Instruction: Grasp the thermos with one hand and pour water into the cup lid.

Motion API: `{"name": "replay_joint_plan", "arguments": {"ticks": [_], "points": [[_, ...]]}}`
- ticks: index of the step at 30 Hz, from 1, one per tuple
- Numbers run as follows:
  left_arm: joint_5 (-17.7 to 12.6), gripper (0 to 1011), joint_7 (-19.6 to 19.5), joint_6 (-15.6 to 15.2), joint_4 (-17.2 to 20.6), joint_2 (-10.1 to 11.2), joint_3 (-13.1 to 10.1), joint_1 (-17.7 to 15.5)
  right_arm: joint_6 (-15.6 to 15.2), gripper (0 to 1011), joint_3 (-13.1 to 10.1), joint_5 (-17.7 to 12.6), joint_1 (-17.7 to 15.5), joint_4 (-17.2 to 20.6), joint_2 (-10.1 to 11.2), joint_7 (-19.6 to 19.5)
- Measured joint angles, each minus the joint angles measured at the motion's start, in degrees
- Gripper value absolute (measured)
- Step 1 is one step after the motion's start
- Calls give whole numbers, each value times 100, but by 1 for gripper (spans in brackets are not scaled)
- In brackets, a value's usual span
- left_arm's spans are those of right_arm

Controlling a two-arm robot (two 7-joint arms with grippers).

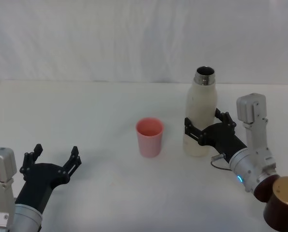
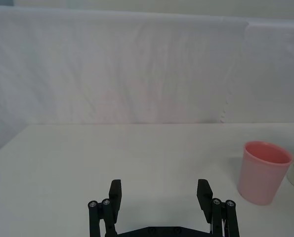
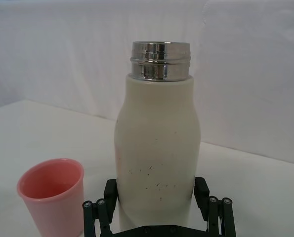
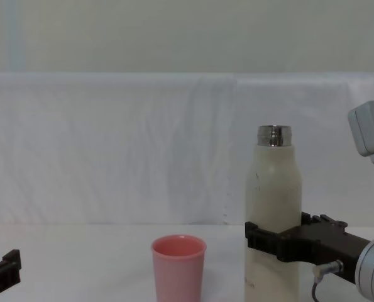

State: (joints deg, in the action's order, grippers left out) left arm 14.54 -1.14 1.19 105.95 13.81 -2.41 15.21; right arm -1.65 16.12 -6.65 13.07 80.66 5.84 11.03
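Observation:
The thermos (image 1: 201, 111) (image 3: 156, 138) (image 4: 273, 182) stands upright at the centre right of the white table, cream-white with an uncapped steel neck. My right gripper (image 1: 206, 122) (image 3: 155, 190) (image 4: 275, 238) is open and straddles its lower body, one finger close on each side. The pink cup lid (image 1: 149, 136) (image 2: 263, 173) (image 3: 52, 195) (image 4: 178, 267) stands upright just to the thermos's left, mouth up. My left gripper (image 1: 54, 157) (image 2: 159, 190) hovers open and holding nothing near the front left, well away from the cup lid.
A white cloth backdrop (image 1: 134, 38) rises behind the white table (image 1: 85, 111). A dark brown round part (image 1: 283, 203) sits at the near right beside my right arm. Bare tabletop lies between my left gripper and the cup lid.

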Motion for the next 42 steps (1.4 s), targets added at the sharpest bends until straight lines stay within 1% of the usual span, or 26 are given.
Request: {"name": "replay_joint_plan", "arguments": {"ticks": [24,38,40,42], "points": [[0,1001,0,0,0,0,0,0,61,1001,2,14,166,-247,-36,50],[0,1001,0,0,0,0,0,0,65,1000,-6,15,173,-261,-36,50],[0,1001,0,0,0,0,0,0,65,968,-5,15,172,-259,-35,50],[0,1001,0,0,0,0,0,0,65,957,-4,15,171,-259,-35,50]]}}
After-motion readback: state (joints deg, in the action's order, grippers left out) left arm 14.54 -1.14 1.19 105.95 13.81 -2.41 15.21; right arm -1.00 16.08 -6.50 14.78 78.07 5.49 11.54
